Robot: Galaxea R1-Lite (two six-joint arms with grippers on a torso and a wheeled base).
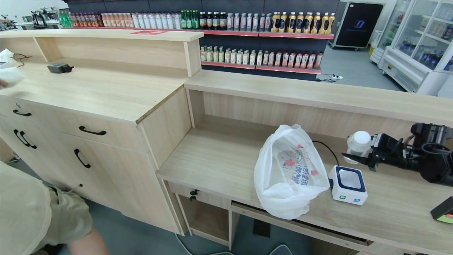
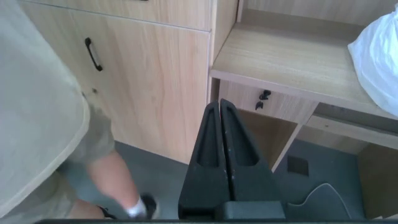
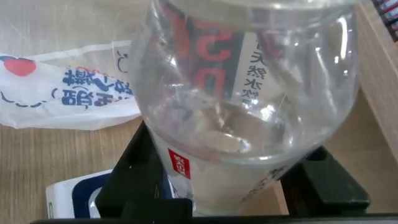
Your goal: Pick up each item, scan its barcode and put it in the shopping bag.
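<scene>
My right gripper [image 1: 355,156] is shut on a clear plastic bottle [image 1: 357,143] with a white cap, held just above the low counter, behind and slightly right of the white barcode scanner [image 1: 348,184]. In the right wrist view the bottle [image 3: 249,93] sits between the black fingers [image 3: 130,180], with the scanner [image 3: 74,196] and the shopping bag [image 3: 62,93] beneath. The white printed shopping bag [image 1: 288,173] stands open-topped left of the scanner. My left gripper [image 2: 219,109] is shut on nothing, held out nearly level in front of the cabinet, over the floor.
A higher counter [image 1: 88,92] with drawers rises on the left, carrying a small black device [image 1: 60,67]. A person's leg [image 2: 106,180] is near my left gripper. A green and black object [image 1: 444,210] lies at the counter's right edge. Bottle shelves [image 1: 265,35] stand behind.
</scene>
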